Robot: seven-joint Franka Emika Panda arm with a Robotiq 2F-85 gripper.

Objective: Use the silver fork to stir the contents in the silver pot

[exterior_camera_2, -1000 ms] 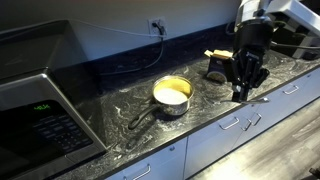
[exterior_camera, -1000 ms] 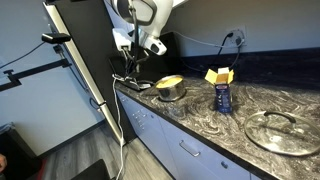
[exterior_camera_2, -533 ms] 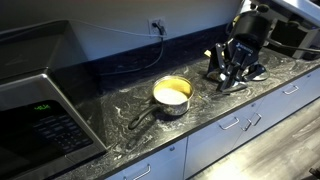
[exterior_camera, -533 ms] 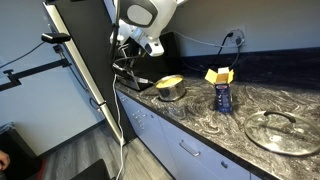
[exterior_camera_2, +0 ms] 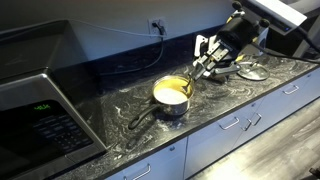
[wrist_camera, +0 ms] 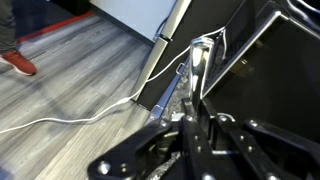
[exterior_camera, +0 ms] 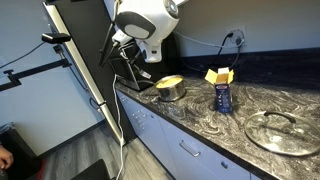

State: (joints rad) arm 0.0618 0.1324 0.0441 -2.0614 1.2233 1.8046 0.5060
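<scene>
Wrist view: the gripper [wrist_camera: 188, 115] is seen with its fingers drawn narrowly together on the silver fork [wrist_camera: 197, 65], which is clamped between them and projects toward the upper middle of the frame, above a wooden floor [wrist_camera: 70, 70] and a white cable [wrist_camera: 90, 112]. In an exterior view, the gripper is shown tilted just up and right of the silver pot [exterior_camera_2: 172, 95], which is set on the dark countertop [exterior_camera_2: 220, 108] at frame centre and is filled with yellow contents. Contact between fork and pot cannot be told.
</scene>
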